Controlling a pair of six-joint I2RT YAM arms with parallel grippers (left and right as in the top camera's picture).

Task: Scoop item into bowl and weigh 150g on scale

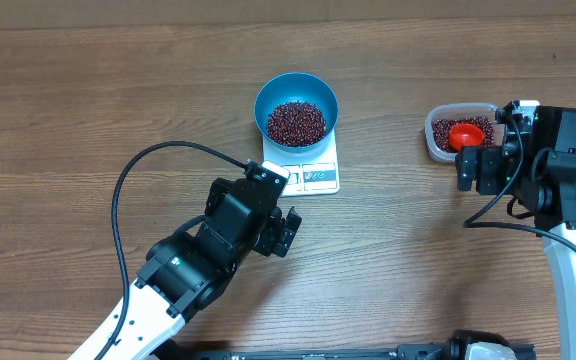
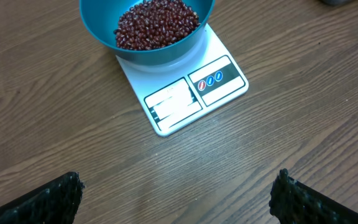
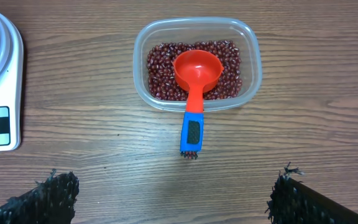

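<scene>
A bright blue bowl (image 1: 296, 108) holding a heap of dark red beans (image 1: 296, 122) stands on the white scale (image 1: 314, 176); in the left wrist view the bowl (image 2: 145, 46) and beans (image 2: 157, 22) sit above the scale's front panel (image 2: 191, 93). My left gripper (image 1: 286, 232) hangs open just below and left of the scale, with only bare wood between its fingertips (image 2: 61, 196). My right gripper (image 1: 476, 170) is open too, just below a clear tub of beans. Nothing is held by either.
The clear plastic tub (image 3: 250, 46) at the right holds more beans (image 3: 160, 68) and a red scoop with a blue handle (image 3: 192, 109), the handle resting over the tub's near rim. A black cable (image 1: 120, 200) loops over the table at left.
</scene>
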